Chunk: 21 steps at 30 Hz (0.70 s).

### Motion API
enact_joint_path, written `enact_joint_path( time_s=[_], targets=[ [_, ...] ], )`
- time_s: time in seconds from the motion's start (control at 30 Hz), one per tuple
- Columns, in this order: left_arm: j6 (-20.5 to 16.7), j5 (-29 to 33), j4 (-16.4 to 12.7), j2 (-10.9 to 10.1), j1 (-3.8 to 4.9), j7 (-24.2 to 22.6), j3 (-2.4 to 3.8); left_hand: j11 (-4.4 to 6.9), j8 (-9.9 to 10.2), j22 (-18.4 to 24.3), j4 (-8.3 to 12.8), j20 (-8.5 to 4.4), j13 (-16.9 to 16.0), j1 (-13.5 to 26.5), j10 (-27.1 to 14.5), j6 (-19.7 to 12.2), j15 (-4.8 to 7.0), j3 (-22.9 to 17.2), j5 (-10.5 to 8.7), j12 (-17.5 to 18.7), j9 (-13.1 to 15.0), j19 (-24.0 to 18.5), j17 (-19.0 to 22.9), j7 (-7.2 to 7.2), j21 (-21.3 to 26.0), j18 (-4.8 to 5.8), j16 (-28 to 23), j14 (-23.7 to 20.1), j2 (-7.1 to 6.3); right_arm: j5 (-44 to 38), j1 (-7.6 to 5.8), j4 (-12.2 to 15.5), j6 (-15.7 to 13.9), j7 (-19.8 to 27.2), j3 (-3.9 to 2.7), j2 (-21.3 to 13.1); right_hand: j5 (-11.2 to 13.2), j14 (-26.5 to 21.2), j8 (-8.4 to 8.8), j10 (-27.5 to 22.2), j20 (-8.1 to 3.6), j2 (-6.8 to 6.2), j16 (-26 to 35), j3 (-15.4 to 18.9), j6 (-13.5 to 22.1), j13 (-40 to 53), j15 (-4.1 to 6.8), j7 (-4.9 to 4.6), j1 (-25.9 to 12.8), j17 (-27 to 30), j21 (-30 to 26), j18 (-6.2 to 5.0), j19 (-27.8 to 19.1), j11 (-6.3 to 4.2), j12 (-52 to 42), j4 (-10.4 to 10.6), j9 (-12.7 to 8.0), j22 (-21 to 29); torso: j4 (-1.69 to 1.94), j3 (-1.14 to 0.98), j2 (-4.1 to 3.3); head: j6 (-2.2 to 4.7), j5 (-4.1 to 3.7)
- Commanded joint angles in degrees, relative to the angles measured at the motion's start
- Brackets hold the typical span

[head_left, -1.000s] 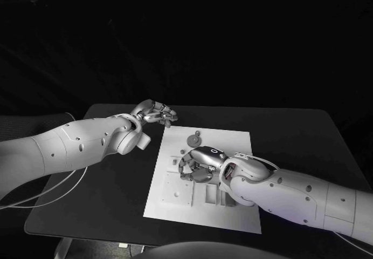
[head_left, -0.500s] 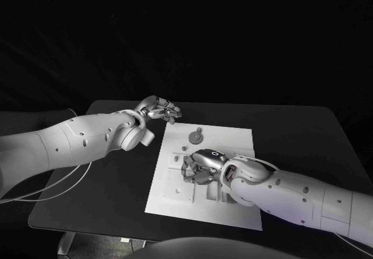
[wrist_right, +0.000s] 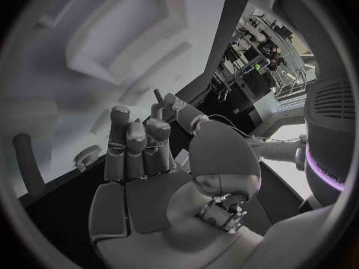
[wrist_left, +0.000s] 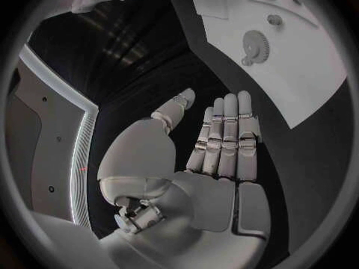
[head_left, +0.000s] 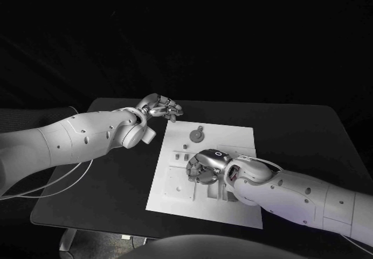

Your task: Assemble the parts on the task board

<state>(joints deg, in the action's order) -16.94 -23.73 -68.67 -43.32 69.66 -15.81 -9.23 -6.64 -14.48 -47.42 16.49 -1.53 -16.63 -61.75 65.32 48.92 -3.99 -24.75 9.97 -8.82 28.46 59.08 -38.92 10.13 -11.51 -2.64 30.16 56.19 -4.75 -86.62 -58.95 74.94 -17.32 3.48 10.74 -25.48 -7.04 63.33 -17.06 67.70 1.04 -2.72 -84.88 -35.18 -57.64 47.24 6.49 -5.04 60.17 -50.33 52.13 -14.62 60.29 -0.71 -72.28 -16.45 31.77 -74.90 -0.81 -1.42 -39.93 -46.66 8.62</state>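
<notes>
Your left hand (head_left: 161,109) hangs over the black surface (head_left: 303,135) just past the far left corner of the task board (head_left: 233,137) in the head view, fingers loosely apart and holding nothing. Your right hand (head_left: 204,166) sits low over the middle of the board, fingers curled above the recesses; whether it grips a part you cannot tell from the head view. A grey gear (head_left: 197,135) lies on the far half of the board. From the left wrist you see the hand (wrist_left: 217,143) flat and empty, fingers straight, with the board (wrist_left: 314,72) and gear (wrist_left: 256,43) beyond. From the right wrist you see the hand (wrist_right: 146,155) with fingers partly bent close to the board (wrist_right: 67,89); a small dark peg sits between thumb and fingertip.
</notes>
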Motion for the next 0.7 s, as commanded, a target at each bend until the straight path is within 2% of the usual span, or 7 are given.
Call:
enact_joint_path(
  time_s=[0.03, 0.7],
  targets=[
    [0.0, 0.2, -0.2, 0.1, 0.1, -0.3, 0.05, -0.02, -0.2, 0.1, 0.0, 0.1, 0.1, -0.5, 0.2, 0.0, -0.27, 0.4, -0.1, 0.2, -0.1, 0.1, -0.1, 0.39, 0.3, -1.17, -0.3, 0.0, 0.03, -1.3, 0.04, -0.1, 0.2, 0.3, 0.02, 0.0, 0.1, 0.1, -0.3, -0.2, -0.23, -0.01, 0.2, 0.1, -0.3, 0.1, 0.3, -0.35, -0.3, 0.0, 0.1, -0.38, 0.2, -0.32, 0.2, -0.1, 0.1, -0.9, -0.08, 0.0, 0.0, -0.12, 0.22],
    [0.0, -0.2, -0.5, 0.0, 0.12, -0.3, 0.06, -0.03, -0.2, 0.1, 0.0, 0.11, 0.1, -0.7, 0.2, 0.0, -0.29, 0.4, -0.1, 0.3, -0.1, 0.1, -0.3, 0.4, 0.3, -1.17, -0.5, 0.0, 0.05, -1.6, 0.8, -1.8, 0.1, 0.6, 0.05, 0.8, 0.0, 0.1, -0.27, -0.2, -0.26, -0.02, 0.2, 0.0, -0.3, 0.1, 0.3, -0.35, -0.2, 0.0, 0.1, -0.38, 0.2, -0.31, 0.2, -0.1, 0.1, -0.9, -0.04, 0.02, 0.01, -0.27, 0.39]
  ],
)
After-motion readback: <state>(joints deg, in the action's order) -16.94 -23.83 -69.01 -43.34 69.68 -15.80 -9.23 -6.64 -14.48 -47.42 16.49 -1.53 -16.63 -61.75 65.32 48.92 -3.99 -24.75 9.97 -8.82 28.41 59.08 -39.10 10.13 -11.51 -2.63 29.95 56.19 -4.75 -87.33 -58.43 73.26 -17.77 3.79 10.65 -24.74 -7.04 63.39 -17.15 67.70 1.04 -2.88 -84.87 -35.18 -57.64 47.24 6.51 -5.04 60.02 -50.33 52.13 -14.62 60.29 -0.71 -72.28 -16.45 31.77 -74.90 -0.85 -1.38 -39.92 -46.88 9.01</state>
